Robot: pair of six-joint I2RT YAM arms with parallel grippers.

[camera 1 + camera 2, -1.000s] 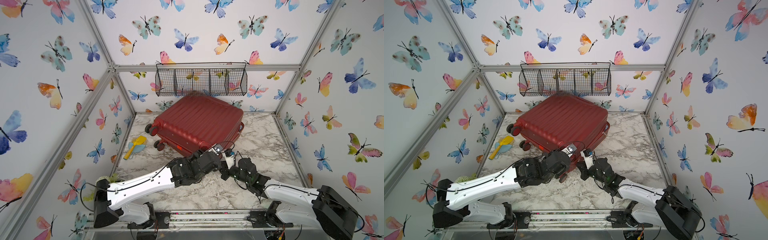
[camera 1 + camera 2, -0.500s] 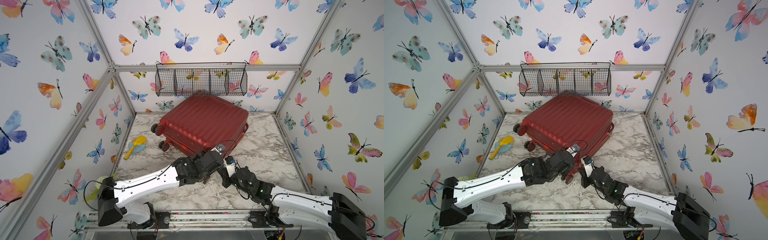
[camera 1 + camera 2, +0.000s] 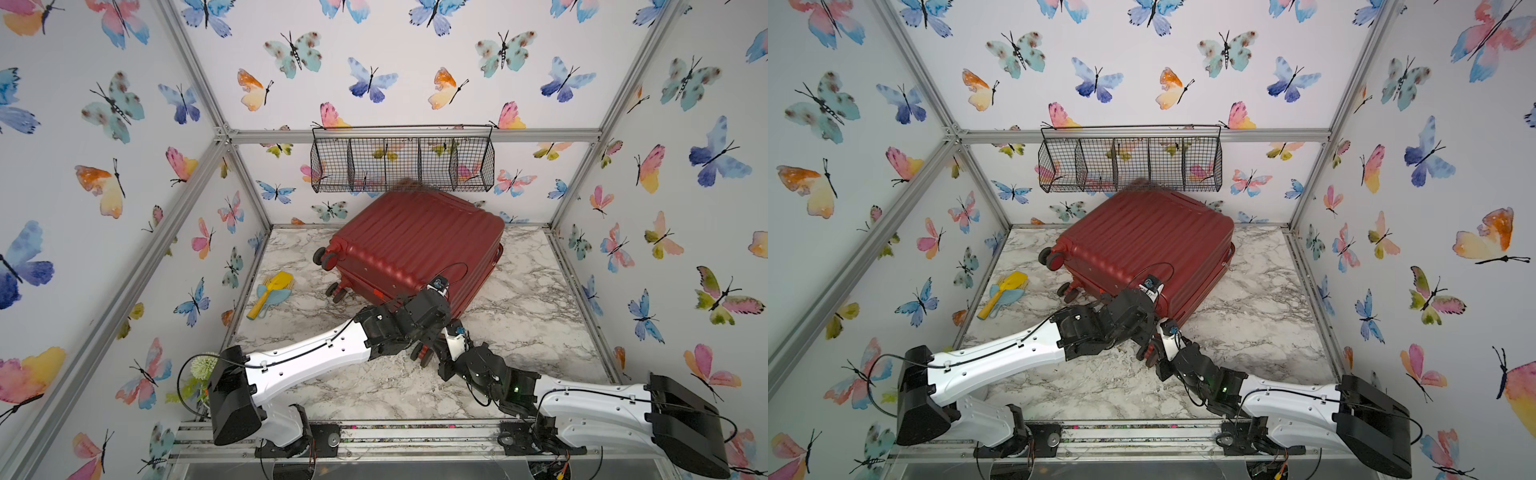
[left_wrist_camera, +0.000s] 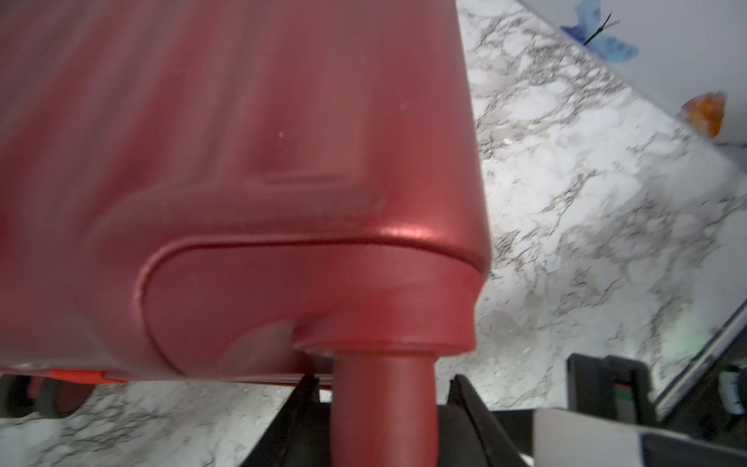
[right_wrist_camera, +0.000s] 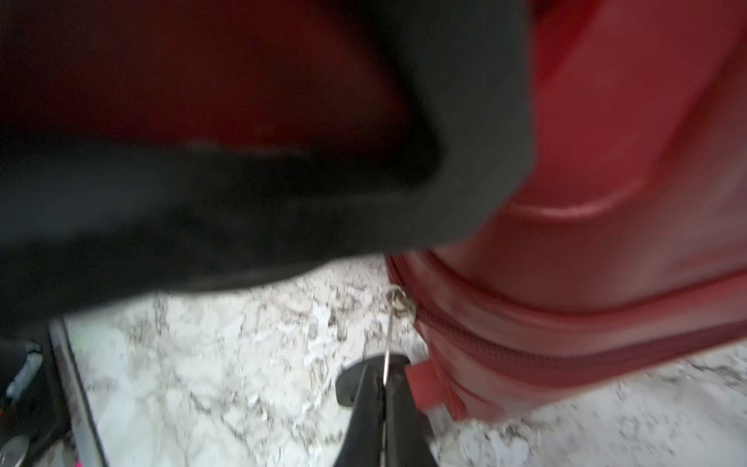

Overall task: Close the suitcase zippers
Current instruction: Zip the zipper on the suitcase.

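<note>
Suitcase (image 3: 415, 245), small, dark red, with a ribbed hard shell, lies on its broad side on the white-and-grey marbled desk (image 3: 540, 311). It is turned at an angle. Its far corner sits below the black wire basket (image 3: 403, 162) on the back wall, and its near corner meets both arms. Black double wheels (image 3: 326, 257) stick out on the robot's left side.

In the right wrist view the thin dark red zipper track (image 5: 525, 358) runs along the seam between the shell halves. A small silver slider (image 5: 400, 301) sits at the corner. From it a thin metal zipper pull (image 5: 389, 331) leads straight into the right gripper (image 5: 384, 366), whose black jaws are pinched together on it, low over the desk and just beside the case.

In the left wrist view the left gripper (image 4: 384, 388) straddles a round red wheel stem (image 4: 384, 416) under the case's corner, jaws part-spread and pressed to either side of it.

A small orange patch (image 3: 378, 293) on the case's lower edge is too small to read.

A yellow and light blue toy scoop (image 3: 270, 293) lies well apart, towards the left wall.
</note>
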